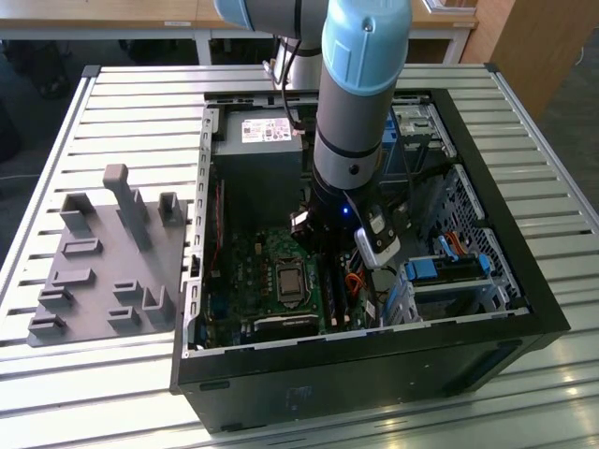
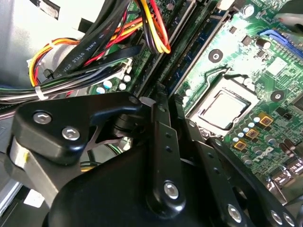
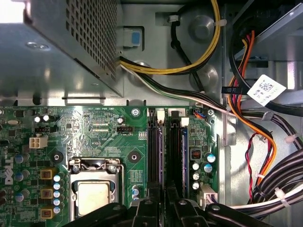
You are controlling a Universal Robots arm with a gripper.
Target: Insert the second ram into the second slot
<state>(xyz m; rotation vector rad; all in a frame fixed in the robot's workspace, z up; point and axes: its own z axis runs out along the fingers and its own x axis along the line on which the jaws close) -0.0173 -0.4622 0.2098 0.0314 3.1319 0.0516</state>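
The second ram [image 2: 190, 65] shows in the second wrist view as a long, thin blue strip standing on edge among the dark memory slots [image 3: 165, 151], running straight away from the gripper [image 2: 168, 101]. Which of the slots it sits in cannot be told. The gripper [image 3: 165, 210] hangs low over the near end of these slots, in line with them. Whether it is spread, closed or pinching the ram cannot be told, nor whether it touches the strip.

Room is tight. On one side of the slots a bundle of black, red and orange cables [image 3: 258, 156] crowds close. On the other side the processor socket [image 3: 94, 194] lies flat and low, leaving open board. Beyond the far end of the slots rises the metal wall of the power supply box [image 3: 61, 52].

In the exterior view the arm [image 1: 360, 112] reaches down into the open computer case [image 1: 374, 374], between the power supply box and a drive cage [image 1: 440, 276]. A gray tray [image 1: 103, 253] lies well apart on the slatted table [image 1: 56, 374], toward the exterior view's left.
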